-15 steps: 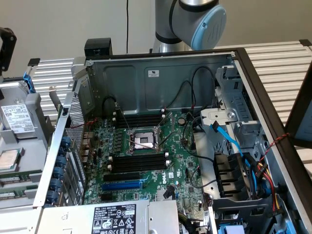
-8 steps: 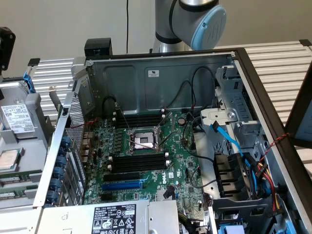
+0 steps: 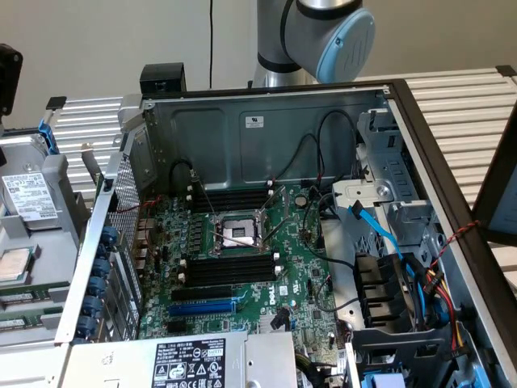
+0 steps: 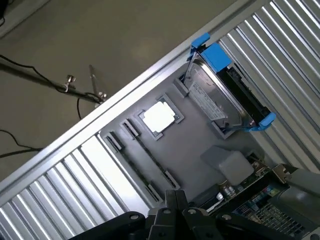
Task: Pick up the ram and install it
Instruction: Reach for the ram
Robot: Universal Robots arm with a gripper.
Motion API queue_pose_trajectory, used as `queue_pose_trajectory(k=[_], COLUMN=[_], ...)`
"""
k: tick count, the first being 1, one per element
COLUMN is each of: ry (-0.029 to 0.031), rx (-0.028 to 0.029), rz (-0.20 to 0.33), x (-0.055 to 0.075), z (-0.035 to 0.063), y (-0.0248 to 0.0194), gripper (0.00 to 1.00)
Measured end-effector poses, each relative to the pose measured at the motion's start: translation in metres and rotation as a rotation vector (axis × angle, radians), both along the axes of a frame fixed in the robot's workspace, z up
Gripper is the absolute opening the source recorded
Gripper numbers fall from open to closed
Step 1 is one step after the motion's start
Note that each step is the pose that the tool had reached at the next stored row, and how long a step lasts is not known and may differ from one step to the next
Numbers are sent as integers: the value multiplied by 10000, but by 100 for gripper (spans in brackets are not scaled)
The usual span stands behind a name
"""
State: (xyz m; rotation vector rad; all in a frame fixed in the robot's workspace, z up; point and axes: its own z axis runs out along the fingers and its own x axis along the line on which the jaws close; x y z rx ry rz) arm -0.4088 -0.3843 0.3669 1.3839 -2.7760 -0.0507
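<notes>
Looking across the desk (image 3: 460, 105), we see a top of ribbed aluminium slats, pale and bright where the light strikes it, with an open computer case (image 3: 266, 121) lying on it. Behind it stands a plain beige wall (image 3: 97, 40), and a thin black cable (image 3: 212, 36) hangs down in front of that. The arm (image 3: 323, 36), grey with a light blue joint cap, rises behind the case's back panel.

Inside the case lies the green motherboard (image 3: 307, 283) with its processor socket (image 3: 236, 234) and black memory slots (image 3: 230, 271) (white clips at their ends).

The ram (image 3: 28, 297) lies outside the case in a grey tray (image 3: 60, 174) on the exterior view's left, well apart from the memory slots. A second green stick (image 3: 20, 323) lies just beside it. A silver-topped processor (image 3: 14, 263) and a hard drive (image 3: 28, 198) in a blue carrier share the tray.

In the wrist view, the hand (image 4: 175, 207) hangs over that tray, close to the corner of the case; we cannot tell whether it is open or closed. Past the desk's edge rail the floor (image 4: 100, 35) is a dull brown, crossed by black cords (image 4: 20, 145) and the foot of a metal stand (image 4: 82, 87).
</notes>
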Motion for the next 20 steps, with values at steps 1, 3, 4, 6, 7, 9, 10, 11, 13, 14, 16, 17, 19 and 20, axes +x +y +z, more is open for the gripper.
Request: queue_pose_trajectory(k=[1,3,4,6,7,9,10,11,13,14,16,17,19,20], ry=[0,1,1,1,1,0,1,1,1,1,2,2,2,2], rx=[-1,-3,-4,-7,-8,-11,-13,-15,-20,-22,-30,-33,-42,-47], rz=[179,550,730,1094,1270,1645,1826,2005,2364,2556,2909,3095,3470,3651], x=[0,-1,-1,-1,-2,-2,-2,-3,-3,-3,-4,-5,-6,-6], z=[0,0,0,0,0,0,0,0,0,0,0,0,0,0], y=[0,0,0,0,0,0,0,0,0,0,0,0,0,0], gripper=[12,12,12,12,12,12,12,12,12,12,12,12,12,12])
